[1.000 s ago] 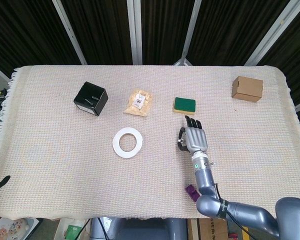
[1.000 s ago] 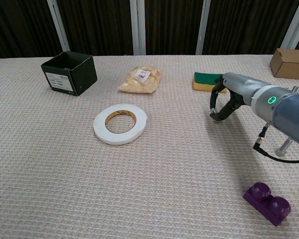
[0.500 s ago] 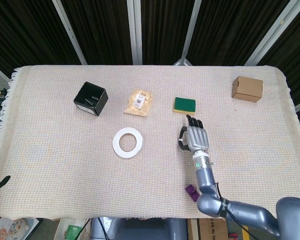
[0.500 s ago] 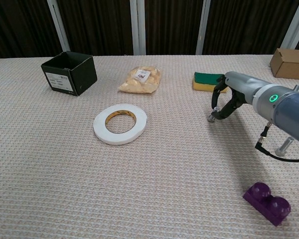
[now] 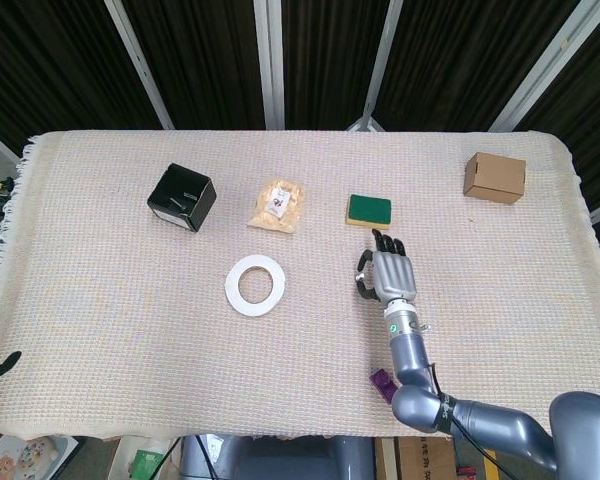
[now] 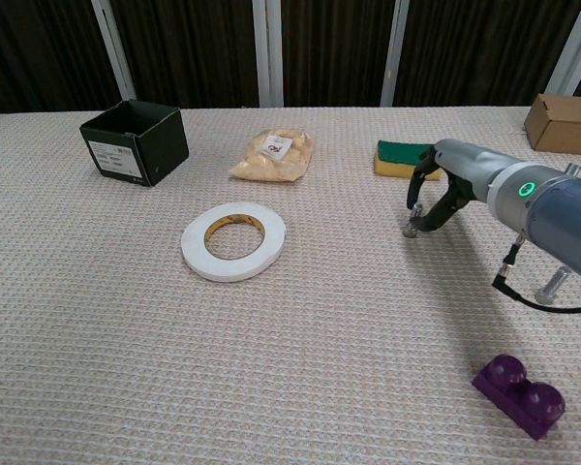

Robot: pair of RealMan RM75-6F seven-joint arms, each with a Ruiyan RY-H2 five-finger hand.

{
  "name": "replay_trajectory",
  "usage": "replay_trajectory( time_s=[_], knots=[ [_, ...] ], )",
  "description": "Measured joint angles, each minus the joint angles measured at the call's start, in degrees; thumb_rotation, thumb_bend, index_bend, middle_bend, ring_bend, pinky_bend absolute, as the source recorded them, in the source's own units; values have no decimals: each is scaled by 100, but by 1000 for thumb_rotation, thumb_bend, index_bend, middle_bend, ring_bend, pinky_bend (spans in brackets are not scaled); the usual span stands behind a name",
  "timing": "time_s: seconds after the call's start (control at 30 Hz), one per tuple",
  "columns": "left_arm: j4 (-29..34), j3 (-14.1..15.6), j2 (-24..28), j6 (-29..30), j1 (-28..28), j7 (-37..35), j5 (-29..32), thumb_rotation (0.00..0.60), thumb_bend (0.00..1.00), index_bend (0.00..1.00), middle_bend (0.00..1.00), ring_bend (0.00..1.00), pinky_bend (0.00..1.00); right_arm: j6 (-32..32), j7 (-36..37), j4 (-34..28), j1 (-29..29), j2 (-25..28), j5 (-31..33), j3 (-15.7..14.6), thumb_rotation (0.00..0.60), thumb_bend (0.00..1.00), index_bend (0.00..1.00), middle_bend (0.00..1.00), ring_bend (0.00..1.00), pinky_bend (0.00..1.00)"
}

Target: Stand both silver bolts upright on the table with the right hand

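Note:
In the chest view my right hand (image 6: 443,192) hovers low over the table right of centre, just in front of the green sponge. Its fingers curl down around a small silver bolt (image 6: 412,221), which stands nearly upright with its lower end on the cloth, pinched between thumb and finger. A second silver bolt (image 6: 553,285) stands upright further right, beside my forearm. From the head view my right hand (image 5: 388,275) is seen from above and hides most of the held bolt. A dark tip that may be my left hand (image 5: 0,365) pokes in at the table's near left edge.
A white tape roll (image 6: 233,240) lies left of centre. A black open box (image 6: 136,141), a bag of snacks (image 6: 273,156) and a green-and-yellow sponge (image 6: 399,157) line the back. A cardboard box (image 6: 565,124) sits far right; a purple block (image 6: 519,394) lies near the front right.
The right hand has shifted slightly left; the bolt in its fingers has come into view and now stands nearly upright on the cloth.

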State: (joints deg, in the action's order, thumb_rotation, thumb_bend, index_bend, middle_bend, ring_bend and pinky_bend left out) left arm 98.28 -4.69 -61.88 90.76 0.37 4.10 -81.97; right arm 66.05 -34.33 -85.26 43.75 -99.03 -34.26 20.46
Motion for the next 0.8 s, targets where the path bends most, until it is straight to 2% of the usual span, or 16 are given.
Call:
replay_trajectory(
  time_s=[0.43,0.63,0.8],
  knots=[
    [-6,-14,1,-7,-5,-4,25,600,122,88,63,0,154,108,-128,-245,25,110,61,-18,600,340,244,8,11,0],
    [-4,-19,1,-9,-7,-14,34,600,123,88,63,0,154,416,-265,-909,-43,408,-18,-9,600,276,183,0,3,0],
    [-7,-15,13,-3,2,-50,32,600,123,88,63,0,154,913,-270,-1940,-311,991,-352,-35,600,266,178,0,2,0]
  ],
)
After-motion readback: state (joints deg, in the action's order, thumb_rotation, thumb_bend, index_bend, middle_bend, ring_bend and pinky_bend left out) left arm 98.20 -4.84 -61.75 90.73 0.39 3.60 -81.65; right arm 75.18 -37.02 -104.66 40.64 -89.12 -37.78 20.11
